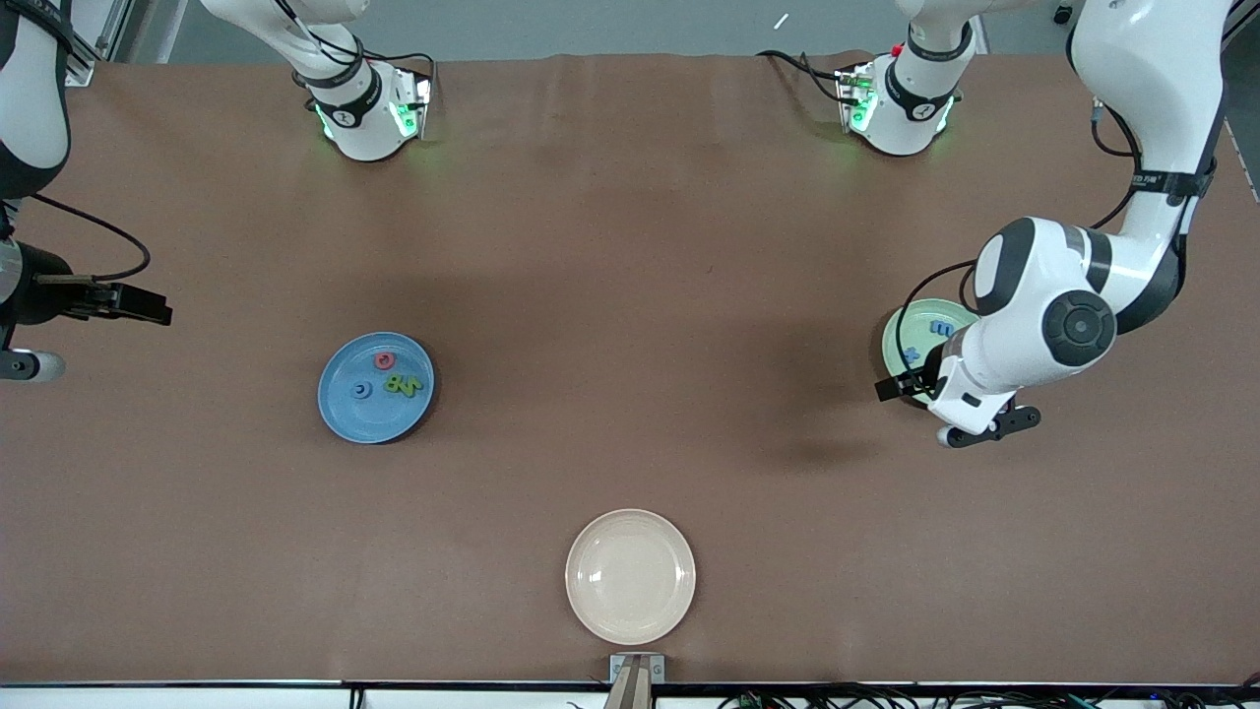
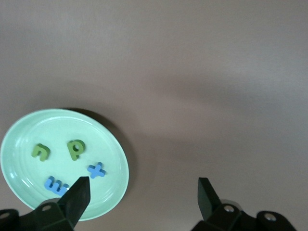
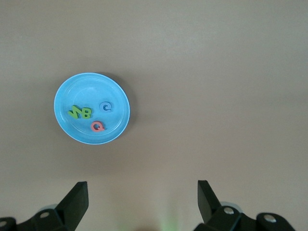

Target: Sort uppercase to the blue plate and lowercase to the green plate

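The blue plate (image 1: 345, 414) holds the uppercase letters: a red Q (image 3: 97, 126), a blue C (image 3: 106, 107), a green B (image 3: 86, 113) and a green N (image 3: 74, 113). The green plate (image 2: 19, 144), toward the left arm's end of the table, holds the lowercase letters: green u (image 2: 40, 152), green p (image 2: 75, 149), blue x (image 2: 96, 169) and blue m (image 2: 55, 186). My left gripper (image 2: 143, 192) hangs open and empty over the plate's edge and the bare table beside it. My right gripper (image 3: 143, 195) is open and empty, up over the table's edge at the right arm's end (image 1: 148, 307).
A cream-beige plate (image 1: 630, 575) with nothing on it sits near the table's front edge, midway along. In the front view the left arm's wrist (image 1: 1043, 325) covers part of the green plate (image 1: 906, 330). Both arms reach in from opposite ends of the table.
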Controlling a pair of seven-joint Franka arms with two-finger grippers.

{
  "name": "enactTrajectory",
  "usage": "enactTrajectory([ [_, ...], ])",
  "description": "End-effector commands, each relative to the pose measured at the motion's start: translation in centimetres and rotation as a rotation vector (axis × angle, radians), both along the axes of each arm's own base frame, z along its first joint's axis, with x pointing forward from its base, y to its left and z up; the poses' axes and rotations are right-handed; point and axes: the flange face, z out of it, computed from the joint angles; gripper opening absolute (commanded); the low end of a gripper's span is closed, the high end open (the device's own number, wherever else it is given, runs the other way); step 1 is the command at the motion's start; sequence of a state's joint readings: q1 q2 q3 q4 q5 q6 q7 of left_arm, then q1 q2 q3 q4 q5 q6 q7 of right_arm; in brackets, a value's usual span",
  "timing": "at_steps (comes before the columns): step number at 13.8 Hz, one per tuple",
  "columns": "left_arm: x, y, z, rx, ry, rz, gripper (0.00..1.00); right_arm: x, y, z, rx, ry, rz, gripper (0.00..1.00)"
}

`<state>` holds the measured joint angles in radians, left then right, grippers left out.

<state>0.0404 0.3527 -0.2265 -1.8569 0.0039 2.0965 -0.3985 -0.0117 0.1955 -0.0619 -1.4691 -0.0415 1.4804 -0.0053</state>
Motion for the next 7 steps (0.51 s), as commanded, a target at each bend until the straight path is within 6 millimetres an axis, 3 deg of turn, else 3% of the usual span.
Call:
enactTrajectory([
  [1,-0.4,2.2,4.1,-0.004,-0.042,-0.095,0.99,0.1,-0.7,0.0,0.015,0.013,-0.007,1.0],
  [5,-1.0,6.0,11.5,-0.004,-0.15,-0.129,0.99,1.2,0.0,1.6,0.035,-0.038,-0.003,1.0],
  [7,-2.4,6.5,14.9,0.0,-0.131,-0.141,0.99,1.2,0.2,2.0,0.039,-0.047,0.004,1.0],
])
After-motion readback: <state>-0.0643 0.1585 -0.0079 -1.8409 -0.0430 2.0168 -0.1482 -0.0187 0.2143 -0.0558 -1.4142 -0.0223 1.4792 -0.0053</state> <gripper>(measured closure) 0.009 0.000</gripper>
